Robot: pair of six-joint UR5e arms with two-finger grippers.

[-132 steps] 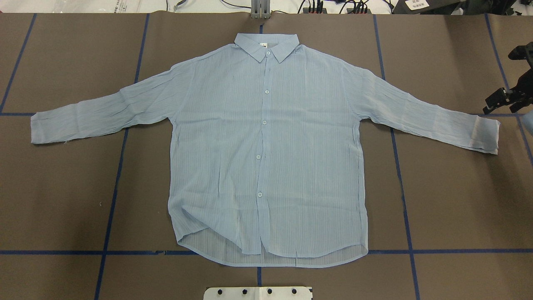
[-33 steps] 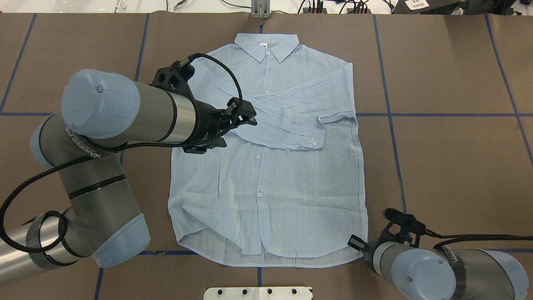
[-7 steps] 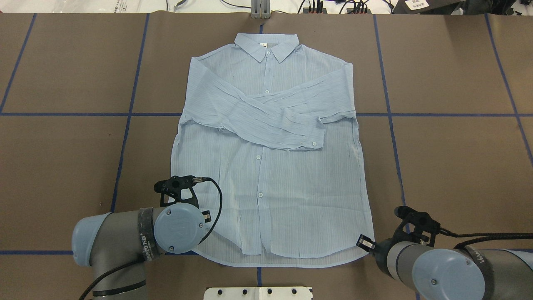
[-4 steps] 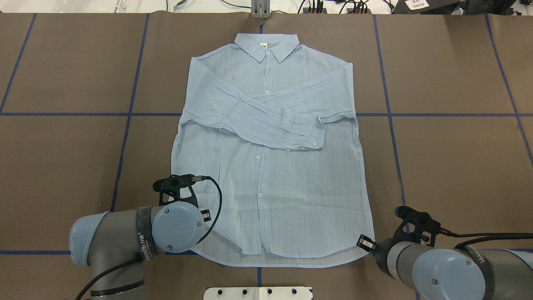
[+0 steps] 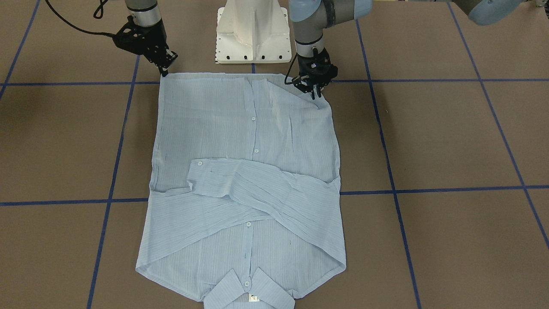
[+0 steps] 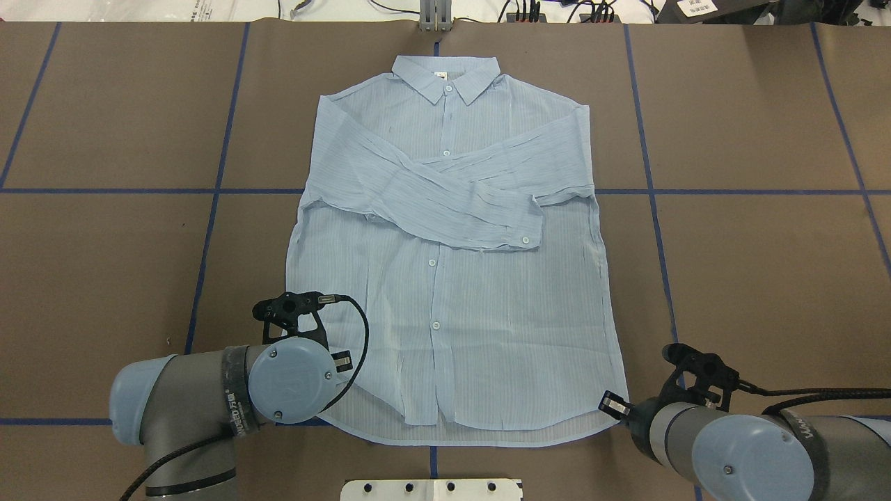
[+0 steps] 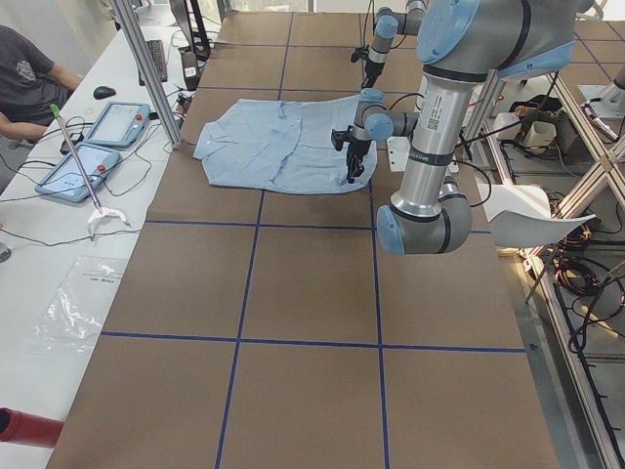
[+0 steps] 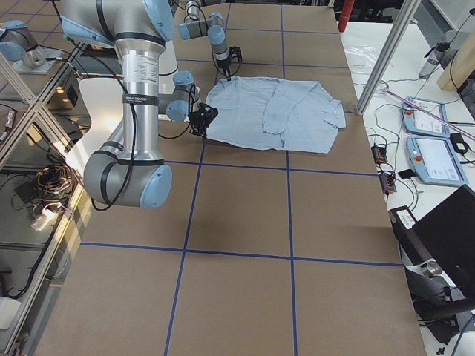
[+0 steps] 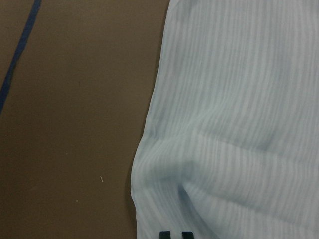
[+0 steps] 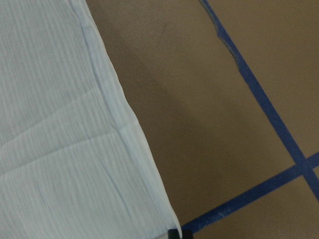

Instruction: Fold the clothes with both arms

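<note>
The light-blue shirt [image 6: 452,292] lies flat, buttons up, collar [image 6: 445,73] at the far side, both sleeves crossed over the chest. My left gripper [image 5: 316,91] presses onto the near left hem corner; in the overhead view its wrist [image 6: 289,383] hides it. The left wrist view has the dark fingertips [image 9: 172,234] slightly apart, with cloth [image 9: 239,124] puckered toward them. My right gripper [image 5: 166,65] sits at the near right hem corner [image 6: 621,410], and its tip [image 10: 174,233] meets the shirt's corner edge. Only the right looks shut on the hem.
The white pedestal base [image 5: 253,30] stands just behind the hem, between the two arms. Blue tape lines [image 6: 209,229] grid the brown table. A person [image 7: 24,78], tablets [image 7: 107,122] and a metal post [image 7: 146,68] are along the far side.
My left wrist has drifted slightly left at the hem corner. The right arm and the shirt's crossed sleeves have hardly moved in the last second.
</note>
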